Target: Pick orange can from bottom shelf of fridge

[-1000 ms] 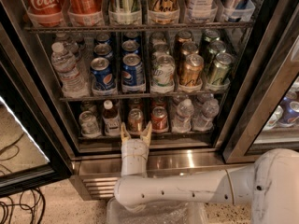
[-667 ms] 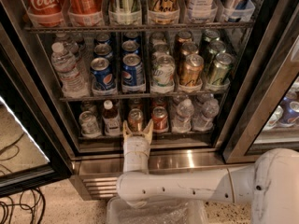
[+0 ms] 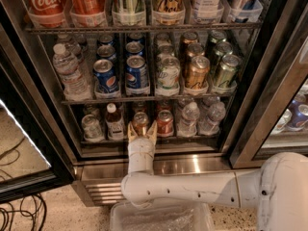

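Note:
The orange can (image 3: 140, 121) stands upright at the front of the bottom shelf (image 3: 192, 139) of the fridge (image 3: 250, 105), just left of a red can (image 3: 165, 122). My gripper (image 3: 142, 130) reaches up from my white arm to the shelf's front edge. It is open, with one finger on each side of the orange can's lower body. I cannot tell whether the fingers touch the can.
A small white-capped bottle (image 3: 114, 121) and a silver can (image 3: 91, 127) stand left of the orange can; water bottles (image 3: 189, 119) stand to the right. A gold-bronze can (image 3: 197, 72) is on the tier above. The open door (image 3: 19, 143) is at the left. A clear bin (image 3: 161, 218) lies below.
My gripper has edged slightly up and forward, so its fingers sit further along the orange can's sides. The cans have not moved.

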{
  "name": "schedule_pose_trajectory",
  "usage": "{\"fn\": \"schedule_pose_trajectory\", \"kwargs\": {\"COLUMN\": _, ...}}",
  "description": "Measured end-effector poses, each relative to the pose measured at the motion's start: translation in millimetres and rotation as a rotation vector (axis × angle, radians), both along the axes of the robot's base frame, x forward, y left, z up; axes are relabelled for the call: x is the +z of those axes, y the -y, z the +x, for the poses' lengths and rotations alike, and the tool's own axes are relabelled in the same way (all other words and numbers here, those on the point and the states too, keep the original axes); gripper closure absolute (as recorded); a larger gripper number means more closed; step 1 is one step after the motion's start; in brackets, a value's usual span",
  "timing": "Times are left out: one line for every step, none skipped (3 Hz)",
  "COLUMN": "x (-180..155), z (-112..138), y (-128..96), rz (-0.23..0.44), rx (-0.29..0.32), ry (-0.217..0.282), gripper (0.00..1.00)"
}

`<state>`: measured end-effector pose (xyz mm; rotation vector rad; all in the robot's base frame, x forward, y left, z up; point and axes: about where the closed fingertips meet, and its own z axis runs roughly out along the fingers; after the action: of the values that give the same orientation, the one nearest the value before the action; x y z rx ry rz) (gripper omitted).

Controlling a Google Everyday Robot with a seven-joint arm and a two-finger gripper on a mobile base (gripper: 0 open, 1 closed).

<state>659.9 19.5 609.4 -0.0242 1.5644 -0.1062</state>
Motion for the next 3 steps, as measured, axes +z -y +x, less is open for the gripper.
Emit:
{"fn": "schedule_pose_trajectory", "kwargs": {"x": 1.0, "z": 13.8, "y": -9.6, "rz": 0.004, "rx": 0.027, "ry": 0.009, "gripper": 0.36}}
{"fn": "schedule_pose_trajectory", "kwargs": {"x": 0.9, "z": 19.9, "y": -12.3, "rz": 0.005, "rx": 0.032, "ry": 0.013, "gripper": 0.37}}
{"fn": "schedule_pose_trajectory", "kwargs": {"x": 0.9, "z": 19.9, "y": -12.3, "rz": 0.005, "rx": 0.032, "ry": 0.013, "gripper": 0.56}}
